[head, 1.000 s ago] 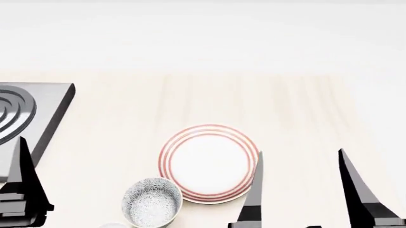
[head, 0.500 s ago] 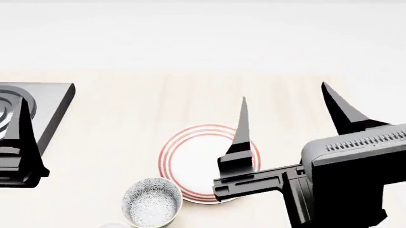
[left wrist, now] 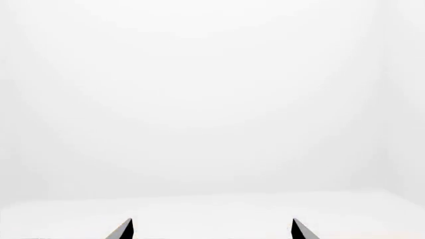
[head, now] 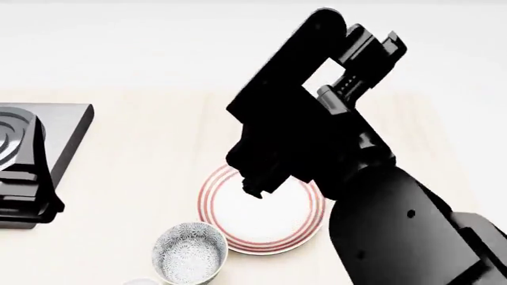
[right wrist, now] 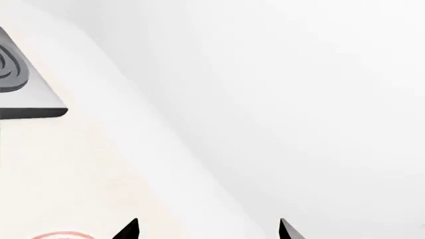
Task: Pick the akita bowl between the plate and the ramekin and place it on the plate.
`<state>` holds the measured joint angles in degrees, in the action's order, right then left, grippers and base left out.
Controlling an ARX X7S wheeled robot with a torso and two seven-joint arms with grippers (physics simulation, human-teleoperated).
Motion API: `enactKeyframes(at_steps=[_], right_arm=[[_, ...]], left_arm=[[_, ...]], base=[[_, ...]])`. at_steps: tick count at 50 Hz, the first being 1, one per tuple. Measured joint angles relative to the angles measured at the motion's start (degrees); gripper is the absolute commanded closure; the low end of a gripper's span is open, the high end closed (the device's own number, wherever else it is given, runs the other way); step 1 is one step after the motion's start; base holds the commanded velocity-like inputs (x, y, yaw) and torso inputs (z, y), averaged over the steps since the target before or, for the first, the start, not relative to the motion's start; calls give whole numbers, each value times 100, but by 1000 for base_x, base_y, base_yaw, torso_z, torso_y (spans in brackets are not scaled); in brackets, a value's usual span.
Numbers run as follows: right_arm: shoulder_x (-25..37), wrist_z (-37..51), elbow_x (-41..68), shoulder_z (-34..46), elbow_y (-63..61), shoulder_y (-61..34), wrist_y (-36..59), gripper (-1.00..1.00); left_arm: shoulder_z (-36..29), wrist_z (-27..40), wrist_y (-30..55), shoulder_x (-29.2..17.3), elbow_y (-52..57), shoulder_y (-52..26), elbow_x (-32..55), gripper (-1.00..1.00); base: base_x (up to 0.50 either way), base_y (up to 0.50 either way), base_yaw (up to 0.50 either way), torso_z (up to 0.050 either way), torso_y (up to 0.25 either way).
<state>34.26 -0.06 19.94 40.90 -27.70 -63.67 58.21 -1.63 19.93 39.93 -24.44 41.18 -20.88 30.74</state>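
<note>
Reaching stage, no grasp made. Akita bowl (head: 190,254): upright on the tabletop (head: 142,178), near edge, touching or just beside the plate's near-left rim. Plate (head: 262,208): centre, partly hidden by the right arm (head: 317,148) raised above it. Ramekin (head: 141,282): sliver at near-left. Stove burner (head: 40,139): far left. Right gripper (right wrist: 207,228): tips apart, jaws open, empty. Left gripper (left wrist: 211,228): jaws open, empty. Next move, by judgement: lower one gripper over the bowl's rim and close.

Pale wood-grain table (head: 380,119) – matt; plate (head: 262,217) – seemingly glazed ceramic.
</note>
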Motion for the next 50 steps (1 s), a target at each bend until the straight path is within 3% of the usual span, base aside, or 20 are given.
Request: enactKeyframes(at_steps=[18,32,50], right_arm=[[-300,-2051,-757,2340,1604,-1641,-814,-100],[-561,-2882,-555,2927,1723,-1817,-947,-100],[-836,-3149,-609,3366,2052,-1671,-1247,-100]], left_arm=[[-40,-50,-123,-74,-71,129,-39,-100],[-47,-67,-149,-118,-48,189,-1,-100],[3,-71,-170,-156,-22,252,96,-100]], base=[[0,0,0,0,0],[0,0,0,0,0],[0,0,0,0,0]])
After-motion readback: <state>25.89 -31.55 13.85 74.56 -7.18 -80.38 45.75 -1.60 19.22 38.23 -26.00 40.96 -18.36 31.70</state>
